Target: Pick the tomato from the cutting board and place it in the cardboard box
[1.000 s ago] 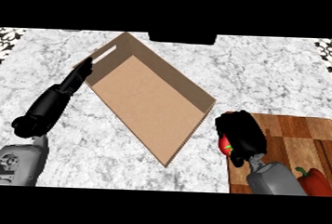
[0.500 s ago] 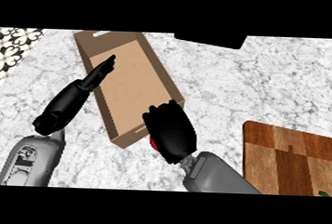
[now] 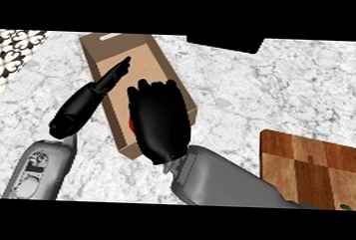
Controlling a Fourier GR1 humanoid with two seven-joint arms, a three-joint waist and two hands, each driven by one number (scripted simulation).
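The cardboard box (image 3: 117, 52) lies open on the marble counter, left of centre. My right hand (image 3: 159, 121) hovers over the box's near half, back of the hand up, fingers curled down around the red tomato. Only a sliver of the tomato (image 3: 130, 124) shows at the hand's left edge, inside the box. My left hand (image 3: 101, 87) stretches across the box's left wall with straight fingers, holding nothing. The wooden cutting board (image 3: 312, 169) sits at the lower right, apart from both hands.
A dark object (image 3: 224, 43) stands at the counter's back edge, right of the box. A patterned tile strip (image 3: 10, 56) borders the counter on the left. A bit of green (image 3: 345, 207) shows at the board's near right corner.
My right hand has carried the tomato from the box's near right edge to over its inside. The view has shifted, and the left hand stays across the box's left wall.
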